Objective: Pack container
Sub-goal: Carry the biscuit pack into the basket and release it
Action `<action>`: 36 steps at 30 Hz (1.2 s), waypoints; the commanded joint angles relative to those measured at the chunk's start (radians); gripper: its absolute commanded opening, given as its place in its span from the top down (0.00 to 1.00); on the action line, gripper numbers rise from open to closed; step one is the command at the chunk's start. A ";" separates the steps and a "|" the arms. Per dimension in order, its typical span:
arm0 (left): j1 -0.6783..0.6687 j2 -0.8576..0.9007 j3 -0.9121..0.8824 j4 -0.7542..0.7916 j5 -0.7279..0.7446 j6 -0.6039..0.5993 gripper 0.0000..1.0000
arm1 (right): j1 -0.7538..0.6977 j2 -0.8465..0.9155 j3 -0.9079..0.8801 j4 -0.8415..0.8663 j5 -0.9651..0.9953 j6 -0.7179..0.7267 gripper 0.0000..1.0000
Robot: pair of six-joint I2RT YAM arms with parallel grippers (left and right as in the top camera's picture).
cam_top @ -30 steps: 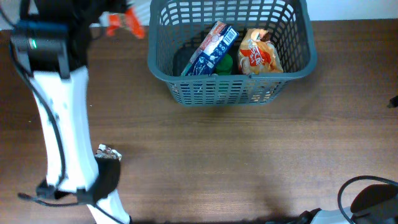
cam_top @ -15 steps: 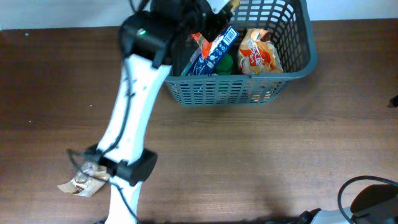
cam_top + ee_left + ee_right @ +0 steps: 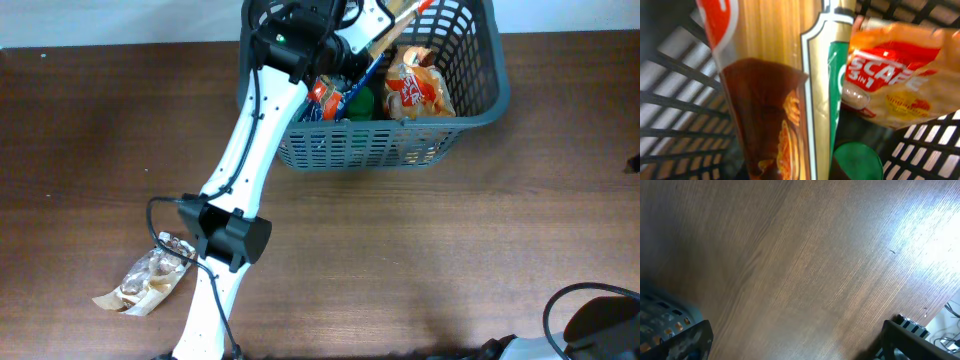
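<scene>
The container, a dark grey lattice basket (image 3: 480, 105), stands at the table's far edge. Inside lie an orange coffee bag (image 3: 415, 85), a green-lidded jar (image 3: 362, 103) and a blue box (image 3: 352, 78), the box mostly hidden under my arm. My left gripper (image 3: 335, 50) is over the basket's left half, shut on a long pasta packet (image 3: 400, 17) that slants up to the right. The left wrist view is filled by that packet (image 3: 770, 100), with the coffee bag (image 3: 895, 85) and green lid (image 3: 857, 162) beside it; its fingers are hidden. My right gripper (image 3: 797, 345) stands open above bare wood.
A clear-wrapped snack packet (image 3: 145, 280) lies on the table at the front left, beside the left arm's base. A black cable loop (image 3: 590, 320) sits at the front right corner. A small dark object (image 3: 633, 162) pokes in at the right edge.
The left arm has swung from the far left of the table to over the basket, carrying the pasta packet. The snack packet by its base is now uncovered. The right arm has not moved.
</scene>
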 commanded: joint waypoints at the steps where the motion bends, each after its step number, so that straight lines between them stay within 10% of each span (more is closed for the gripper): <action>1: 0.003 0.003 0.029 -0.022 0.030 0.012 0.98 | -0.005 -0.013 -0.003 0.000 0.001 0.011 0.01; 4: 0.003 0.010 0.029 -0.051 0.026 0.012 0.87 | -0.005 -0.013 -0.003 0.000 0.002 0.011 0.01; 7: 0.003 0.011 0.029 -0.054 0.025 0.013 0.13 | -0.005 -0.013 -0.003 0.000 0.002 0.011 0.01; 10: 0.003 0.011 0.029 -0.038 -0.021 0.013 0.03 | -0.005 -0.013 -0.003 0.000 0.001 0.011 0.01; 25: 0.011 -0.291 0.290 -0.200 -0.307 0.005 0.01 | -0.005 -0.013 -0.003 0.000 0.002 0.011 0.01; 36: 0.202 -0.415 0.285 -0.489 -0.418 -0.365 0.01 | -0.005 -0.013 -0.003 0.000 0.001 0.011 0.01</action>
